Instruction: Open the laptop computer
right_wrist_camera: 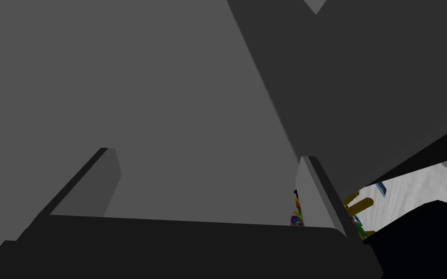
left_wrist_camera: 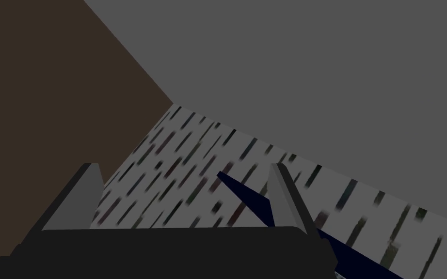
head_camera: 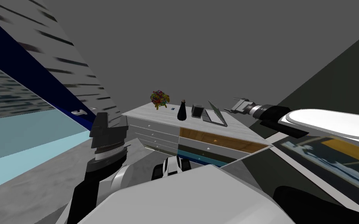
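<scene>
Laptop (head_camera: 215, 115) is sitting at the dresser's (head_camera: 143, 112) right end, lid already tilting partway up. Right gripper (head_camera: 233, 105) is hovering just beside it, fingers spread, pinching nothing. Left gripper (left_wrist_camera: 183, 167) is hanging raised at the left, also spread. The danger now is a sideways shove sending the laptop sliding toward the vase (head_camera: 182, 111) instead of lifting the lid.

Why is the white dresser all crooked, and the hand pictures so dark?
Head view: the rolled wide lens slants the white chest of drawers and grey laptop alike. Left wrist view: dim around the open left gripper. Right wrist view: dim grey beyond the open right gripper.
</scene>
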You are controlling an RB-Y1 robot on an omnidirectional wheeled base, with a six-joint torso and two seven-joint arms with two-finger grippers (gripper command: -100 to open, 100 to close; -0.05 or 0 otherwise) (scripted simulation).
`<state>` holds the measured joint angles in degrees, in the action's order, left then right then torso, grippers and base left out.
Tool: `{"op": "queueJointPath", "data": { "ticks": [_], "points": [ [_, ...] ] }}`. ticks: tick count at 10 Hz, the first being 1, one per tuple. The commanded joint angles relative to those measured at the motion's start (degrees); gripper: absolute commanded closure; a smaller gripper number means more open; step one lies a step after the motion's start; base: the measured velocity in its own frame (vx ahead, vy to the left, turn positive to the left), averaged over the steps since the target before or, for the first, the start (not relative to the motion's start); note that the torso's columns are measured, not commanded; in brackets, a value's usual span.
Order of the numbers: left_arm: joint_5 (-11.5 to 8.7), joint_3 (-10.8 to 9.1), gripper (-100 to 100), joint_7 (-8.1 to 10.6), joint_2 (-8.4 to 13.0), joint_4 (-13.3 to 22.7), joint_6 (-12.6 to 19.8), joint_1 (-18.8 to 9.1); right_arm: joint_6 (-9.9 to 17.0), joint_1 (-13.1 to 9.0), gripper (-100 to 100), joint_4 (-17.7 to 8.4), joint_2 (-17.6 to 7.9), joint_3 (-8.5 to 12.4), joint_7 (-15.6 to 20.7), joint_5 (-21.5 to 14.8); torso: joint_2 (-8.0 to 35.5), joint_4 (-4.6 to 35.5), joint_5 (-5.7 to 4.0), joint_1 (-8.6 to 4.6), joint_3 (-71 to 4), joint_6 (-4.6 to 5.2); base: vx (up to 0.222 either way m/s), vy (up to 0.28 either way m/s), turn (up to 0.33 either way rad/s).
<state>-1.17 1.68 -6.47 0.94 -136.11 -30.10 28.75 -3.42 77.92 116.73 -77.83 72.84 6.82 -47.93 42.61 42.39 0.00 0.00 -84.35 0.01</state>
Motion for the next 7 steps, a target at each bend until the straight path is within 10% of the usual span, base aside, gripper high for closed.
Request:
{"op": "queueJointPath", "data": {
  "ticks": [1,2,3,7],
  "points": [
    [0.0,0.0,0,0.0,0.0,0.0,0.0,0.0,0.5,-0.3,-100,-3.1,-1.4,-0.8,-0.1,0.1,-0.2,-0.1,-0.01,-0.03,-0.1,0.0,-0.037,0.011,0.127],
    [0.0,0.0,0,0.0,0.0,0.0,0.0,0.0,0.8,0.0,-100,-2.2,-1.3,-0.8,-0.1,0.1,-0.3,-0.1,-0.01,-0.02,-0.2,0.0,-0.017,0.004,0.022],
    [0.0,-0.01,0,0.0,0.0,0.0,0.0,0.0,0.1,-0.5,100,-1.0,-0.3,-0.6,0.1,0.0,-0.4,-0.1,-0.01,-0.03,-0.3,0.02,0.013,-0.01,-0.237],
    [0.0,-0.01,0,0.0,0.0,0.0,0.0,0.0,-0.7,-0.8,100,1.0,0.7,-0.1,0.2,-0.1,-0.4,-0.1,0.0,0.02,-0.2,-0.03,0.024,-0.008,-0.096]
  ]
}}
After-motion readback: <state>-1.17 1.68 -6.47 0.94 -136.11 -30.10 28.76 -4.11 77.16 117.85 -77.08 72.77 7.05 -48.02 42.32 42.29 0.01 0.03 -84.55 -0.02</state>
